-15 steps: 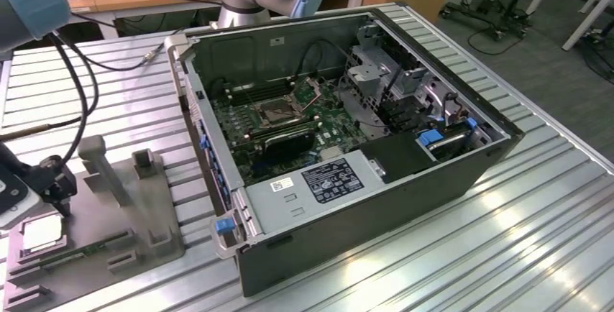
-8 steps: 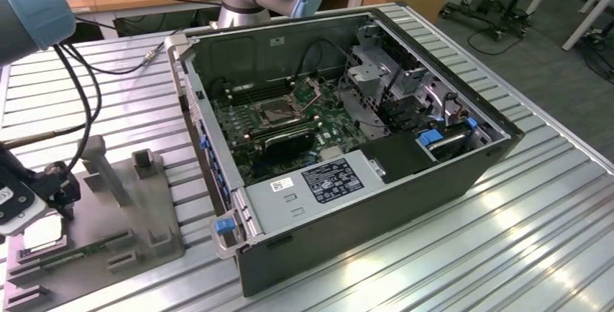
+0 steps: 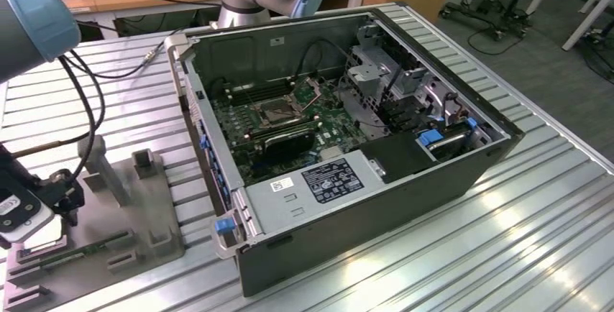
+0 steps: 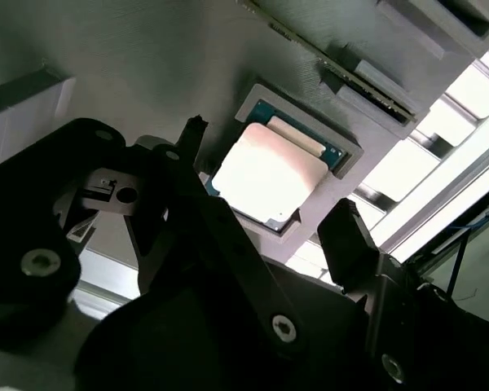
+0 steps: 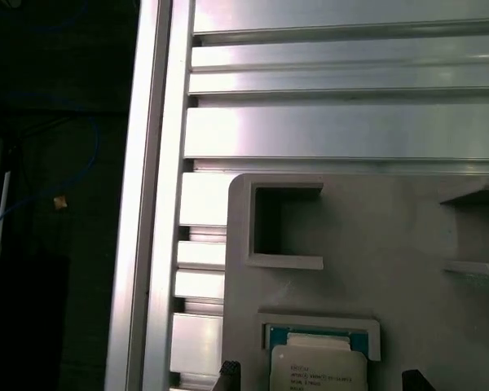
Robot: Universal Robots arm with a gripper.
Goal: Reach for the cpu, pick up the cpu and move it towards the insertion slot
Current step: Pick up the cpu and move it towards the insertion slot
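My gripper [image 4: 269, 175] hangs with its jaws apart, one finger on each side of the cpu [image 5: 318, 368], clamping nothing. The chip lies flat in a recess of the grey tray [image 3: 144, 211], at the exterior view's lower left, with small print on its silvery top too fine to read. Farther off, the insertion slot [image 3: 273, 113] sits in the green board inside the open computer case [image 3: 384, 204], above a white printed label [image 3: 326, 177].

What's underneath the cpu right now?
The cpu lies flat in a square recess of the grey tray, with the open gripper poised over it. The recess floor beneath is covered by the chip itself.
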